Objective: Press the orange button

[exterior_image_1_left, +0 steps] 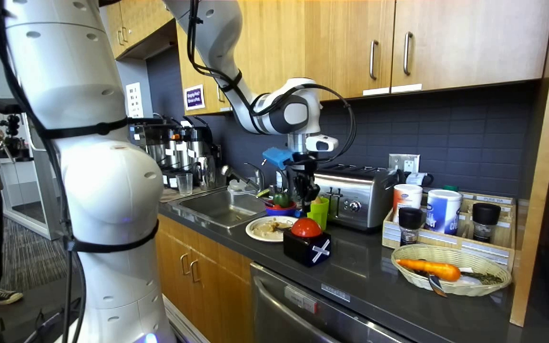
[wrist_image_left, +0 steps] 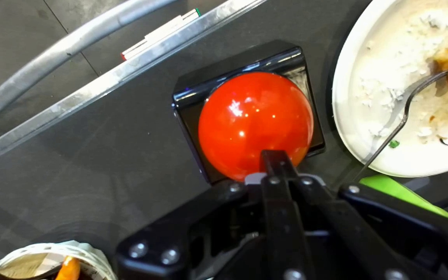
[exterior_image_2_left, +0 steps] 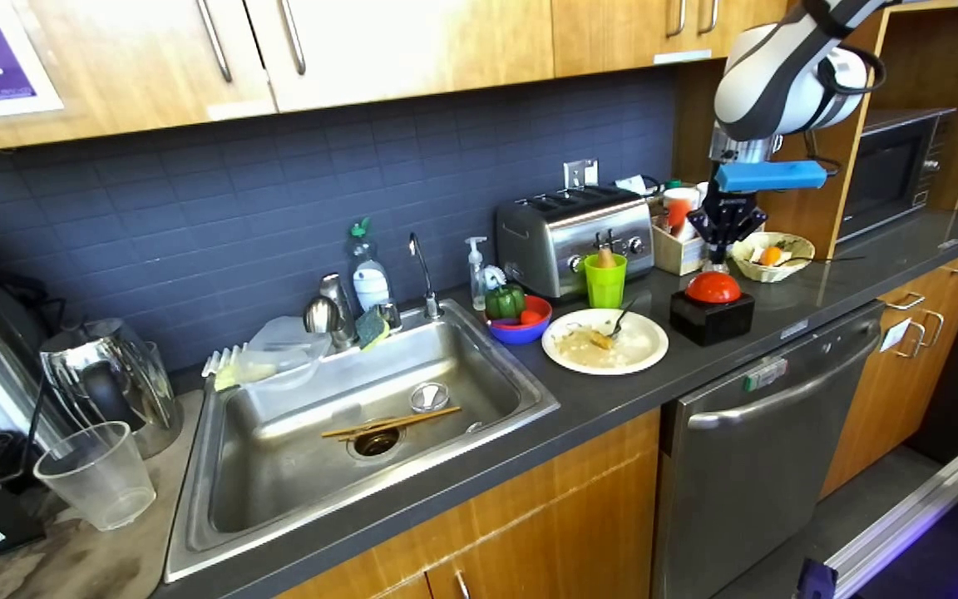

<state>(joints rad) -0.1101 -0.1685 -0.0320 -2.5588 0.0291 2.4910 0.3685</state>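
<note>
The button is a glossy orange-red dome (wrist_image_left: 253, 116) on a black box (wrist_image_left: 195, 132). In both exterior views the dome (exterior_image_1_left: 306, 227) (exterior_image_2_left: 713, 288) sits on its box (exterior_image_1_left: 298, 247) (exterior_image_2_left: 708, 323) on the counter. My gripper (wrist_image_left: 276, 157) is shut, with its fingers together and nothing seen between them. In the wrist view its tips overlap the dome's lower edge. In both exterior views the gripper (exterior_image_1_left: 306, 207) (exterior_image_2_left: 717, 259) points down, just above and behind the dome. I cannot tell whether the tips touch it.
A white plate (exterior_image_2_left: 558, 353) with food and a fork lies beside the box. A green cup (exterior_image_2_left: 606, 283), a toaster (exterior_image_2_left: 579, 237) and a bowl (exterior_image_2_left: 519, 334) stand behind. A wicker basket (exterior_image_1_left: 474, 289) holds a carrot. The sink (exterior_image_2_left: 321, 499) and the counter's front edge are near.
</note>
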